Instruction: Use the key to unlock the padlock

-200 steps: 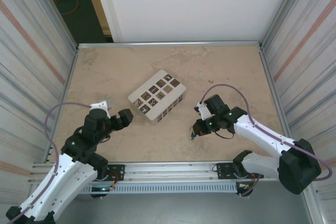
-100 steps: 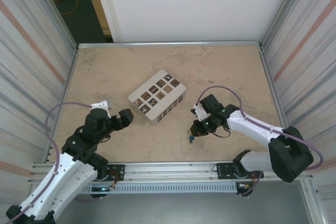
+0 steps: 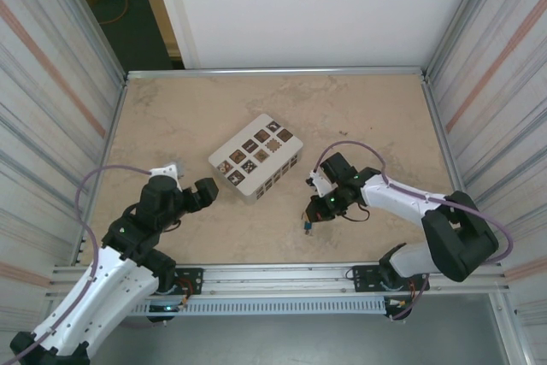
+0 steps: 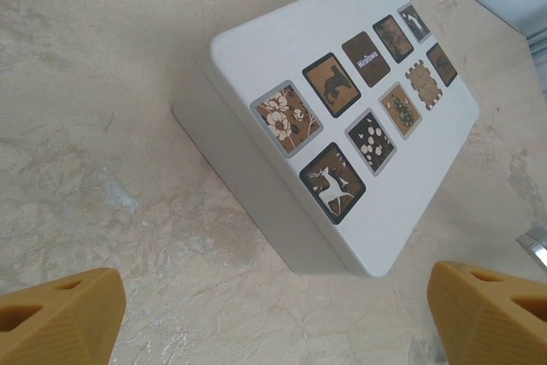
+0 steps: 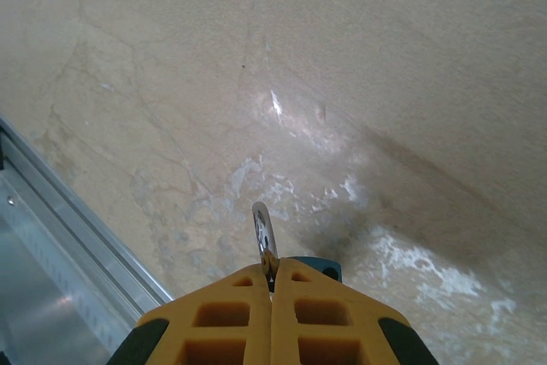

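Overhead, I see a beige marbled table [image 3: 171, 117] walled in by striped and white panels, with both arms based at its near edge.

The largest object is a white box [image 3: 255, 157] with dark patterned squares on its lid, set at an angle near the middle. Its lid is shut, so I cannot see what is inside.

The left gripper [image 3: 203, 193] sits just near-left of the box. In its wrist view the left gripper's jaws [image 4: 273, 284] stand wide apart with nothing between them, and the box [image 4: 256, 49] lies ahead.

The right gripper [image 3: 318, 211] is to the right of the box and tilted down toward the table. In its wrist view the yellow fingers [image 5: 231, 314] are pressed tight together.

The padlock [image 3: 307, 227] is a tiny blue speck at that gripper's tip, on its near-left side. From the wrist camera, a sliver of blue [image 5: 330, 270] shows just past the right fingertip.

A thin pale metal piece [image 5: 262, 232] sticks straight out between the fingertips, in line with them. I judge it to be the lock's loop, pinched in the grip, though it could be a key blade. I cannot pick out a separate key.

The right arm is at the lock, while the left is well apart from it. I judge the left would have to reach rightward past the box's near corner.
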Robot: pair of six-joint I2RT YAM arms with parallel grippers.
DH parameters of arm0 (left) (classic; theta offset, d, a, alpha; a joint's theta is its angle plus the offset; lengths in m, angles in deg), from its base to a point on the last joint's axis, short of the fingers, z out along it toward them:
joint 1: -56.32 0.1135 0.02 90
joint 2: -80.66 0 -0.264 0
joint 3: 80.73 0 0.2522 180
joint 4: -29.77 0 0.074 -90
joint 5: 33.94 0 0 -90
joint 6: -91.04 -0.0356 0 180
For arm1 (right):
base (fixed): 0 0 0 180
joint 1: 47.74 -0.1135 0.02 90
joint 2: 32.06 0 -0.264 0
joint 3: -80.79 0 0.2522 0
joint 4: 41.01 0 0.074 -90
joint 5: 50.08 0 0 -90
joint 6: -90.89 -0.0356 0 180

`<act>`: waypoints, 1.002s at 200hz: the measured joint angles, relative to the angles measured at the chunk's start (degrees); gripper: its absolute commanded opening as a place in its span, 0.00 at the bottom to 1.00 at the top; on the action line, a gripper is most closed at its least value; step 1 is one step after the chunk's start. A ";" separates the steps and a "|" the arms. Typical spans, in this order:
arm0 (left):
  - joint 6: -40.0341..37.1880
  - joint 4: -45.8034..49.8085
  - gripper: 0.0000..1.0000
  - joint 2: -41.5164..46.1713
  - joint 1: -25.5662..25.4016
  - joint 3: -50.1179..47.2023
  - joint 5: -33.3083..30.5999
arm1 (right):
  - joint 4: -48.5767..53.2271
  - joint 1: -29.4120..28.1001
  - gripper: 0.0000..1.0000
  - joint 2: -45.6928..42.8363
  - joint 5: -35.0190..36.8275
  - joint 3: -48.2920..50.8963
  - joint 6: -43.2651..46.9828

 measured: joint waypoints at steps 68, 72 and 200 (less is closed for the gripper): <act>-0.22 -0.04 0.92 -0.92 0.37 0.00 0.44 | -2.12 0.00 0.00 3.56 -1.38 -0.24 0.00; -0.22 -0.04 0.92 -0.92 0.37 0.00 0.44 | -2.25 0.00 0.00 3.72 -1.51 -0.26 -0.02; -0.44 -0.44 0.92 -1.73 0.37 0.00 0.92 | -3.41 0.02 0.00 5.51 -1.97 -0.79 -0.02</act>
